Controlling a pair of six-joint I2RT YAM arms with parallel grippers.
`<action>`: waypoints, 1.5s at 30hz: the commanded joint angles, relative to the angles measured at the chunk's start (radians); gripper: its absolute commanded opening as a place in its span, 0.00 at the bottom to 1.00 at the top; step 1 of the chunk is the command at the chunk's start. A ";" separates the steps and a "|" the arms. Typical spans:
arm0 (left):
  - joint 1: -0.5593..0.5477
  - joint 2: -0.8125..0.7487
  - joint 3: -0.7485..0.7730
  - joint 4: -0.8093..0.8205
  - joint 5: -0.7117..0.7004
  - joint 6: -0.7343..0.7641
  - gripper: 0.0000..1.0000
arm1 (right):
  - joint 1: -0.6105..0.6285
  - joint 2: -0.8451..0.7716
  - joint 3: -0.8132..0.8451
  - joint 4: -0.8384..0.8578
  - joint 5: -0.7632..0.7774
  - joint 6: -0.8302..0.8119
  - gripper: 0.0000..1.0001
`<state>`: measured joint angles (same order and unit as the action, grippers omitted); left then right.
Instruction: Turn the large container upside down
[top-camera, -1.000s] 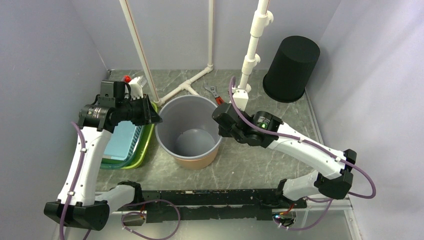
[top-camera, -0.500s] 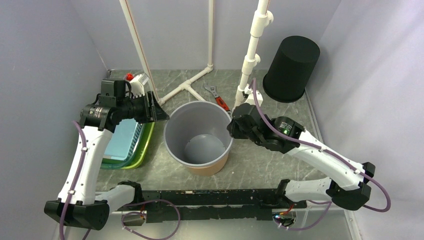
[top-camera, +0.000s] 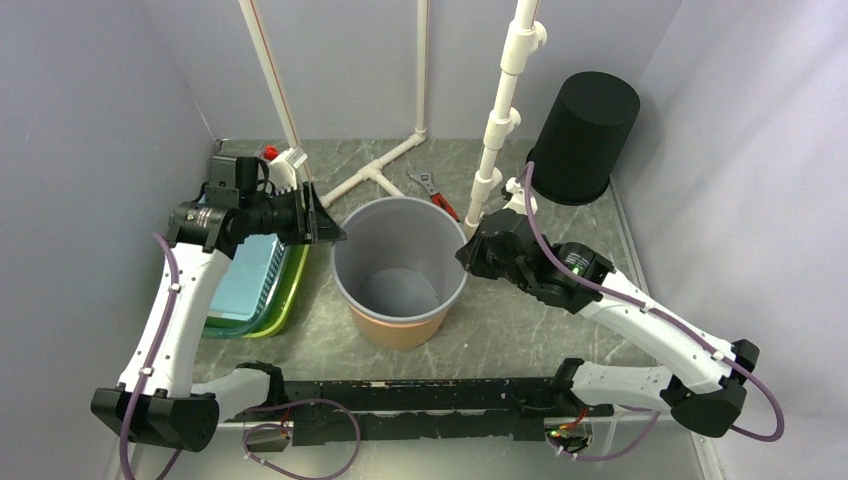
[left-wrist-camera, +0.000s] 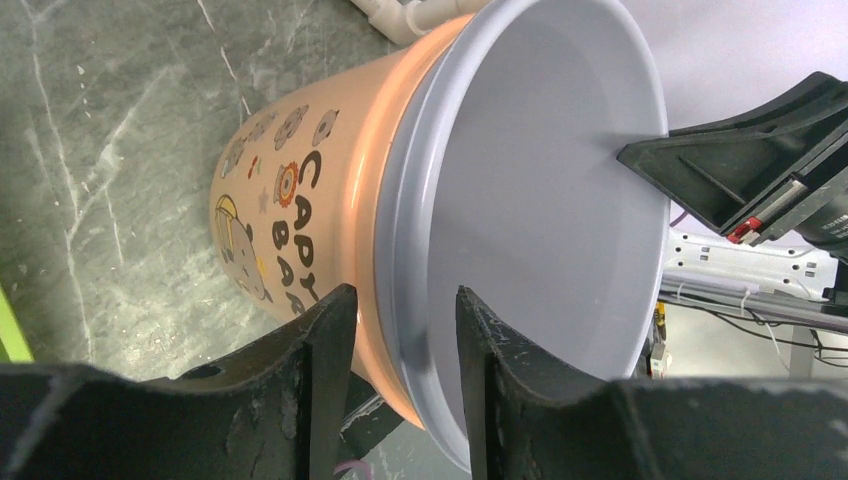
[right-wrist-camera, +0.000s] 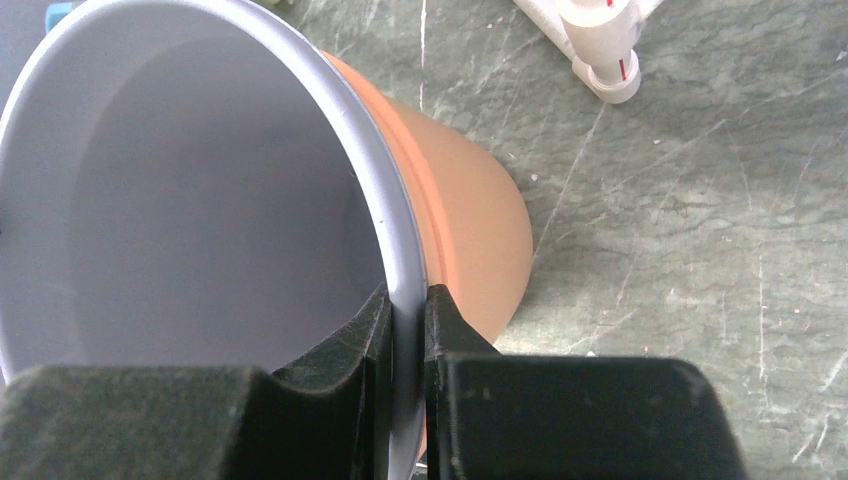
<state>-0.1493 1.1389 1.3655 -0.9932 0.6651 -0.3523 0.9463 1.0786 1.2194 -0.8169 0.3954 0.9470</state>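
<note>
Rim is sitting between both grippers: the large container (top-camera: 400, 240) is standing mouth-up just right of the green tray (top-camera: 285, 300). The right gripper (right-wrist-camera: 405, 300) is pinching its far edge, and the left gripper (left-wrist-camera: 405, 300) is straddling the tray-side edge, jaws parted, not clamping.

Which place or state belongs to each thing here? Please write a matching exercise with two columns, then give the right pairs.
Column one:
1 large container
2 black bin
3 wrench
4 green tray

Column two:
A farthest to the left
B in the back right corner
C upright, rim pinched by the right fingers
D lying behind the container, by the white pipes

Pairs: 1-C, 2-B, 3-D, 4-A
</note>
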 joint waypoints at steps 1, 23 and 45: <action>-0.022 0.004 0.038 -0.004 0.005 0.032 0.49 | -0.023 -0.053 0.016 0.212 -0.040 0.063 0.00; -0.082 -0.022 0.035 0.063 -0.085 -0.048 0.58 | -0.029 -0.037 0.091 0.210 -0.059 0.057 0.00; -0.082 -0.470 -0.254 0.073 -0.572 -0.427 0.94 | -0.055 -0.003 0.085 0.175 -0.028 0.122 0.00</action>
<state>-0.2302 0.6624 1.1580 -0.9039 0.0578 -0.7219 0.8917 1.0931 1.2335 -0.8192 0.3874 1.0134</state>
